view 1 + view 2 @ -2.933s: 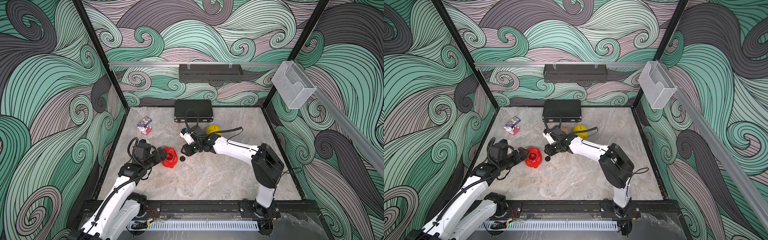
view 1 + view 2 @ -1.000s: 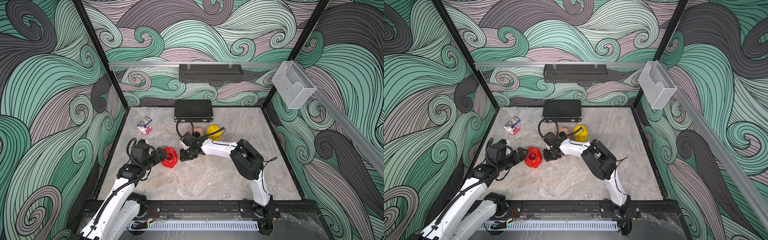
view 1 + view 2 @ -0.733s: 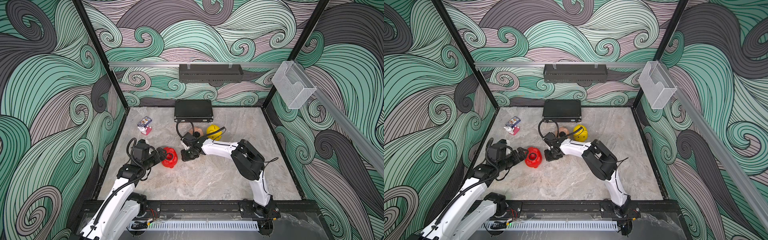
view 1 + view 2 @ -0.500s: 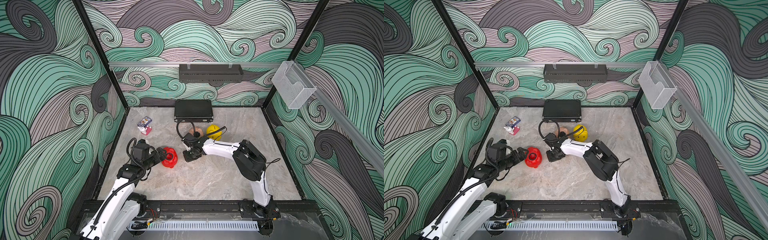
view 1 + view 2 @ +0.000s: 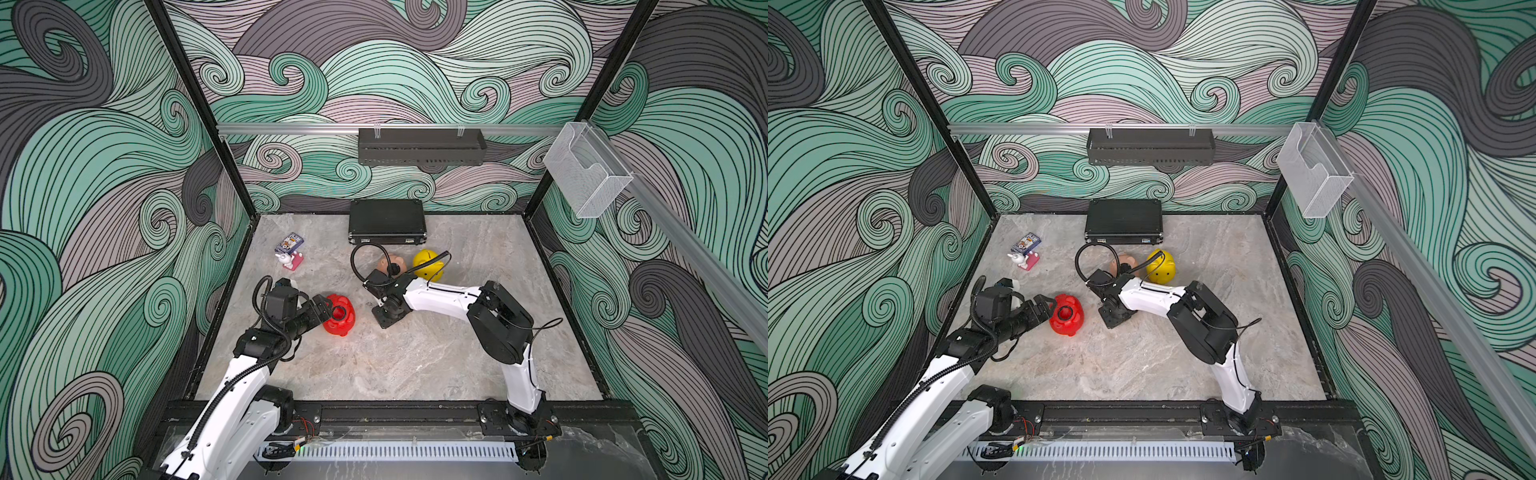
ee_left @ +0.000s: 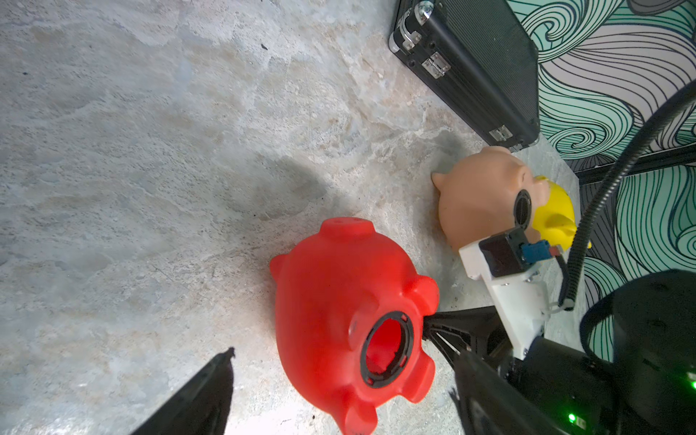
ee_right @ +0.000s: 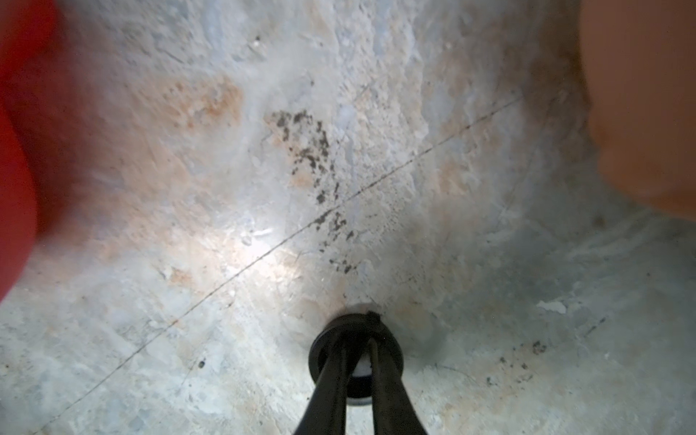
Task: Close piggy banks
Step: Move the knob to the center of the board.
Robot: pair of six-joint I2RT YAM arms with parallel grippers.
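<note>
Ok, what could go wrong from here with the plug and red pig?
The right fingers pinch the black plug only at its middle, so it might tilt or slip on lifting. The red pig lies on its back with the open left fingers not clamping it, so pressing into its belly hole could shove it away.

Swirling wave patterns in teal, mauve and dark grey cover the walls (image 5: pixel 374 62) on three sides. Black frame posts (image 5: pixel 195 120) stand at the back corners. An aluminium rail (image 5: pixel 291 129) crosses the back wall and carries a black perforated tray (image 5: pixel 419 147); a white wire-mesh holder (image 5: pixel 586 178) hangs from the rail on the right-hand wall. The surface (image 5: pixel 415 365) is grey-beige with a marbled look, edged in front by a black beam (image 5: pixel 395 411). In the right wrist view, a bright glare patch (image 7: pixel 256 241) lies on it.
</note>
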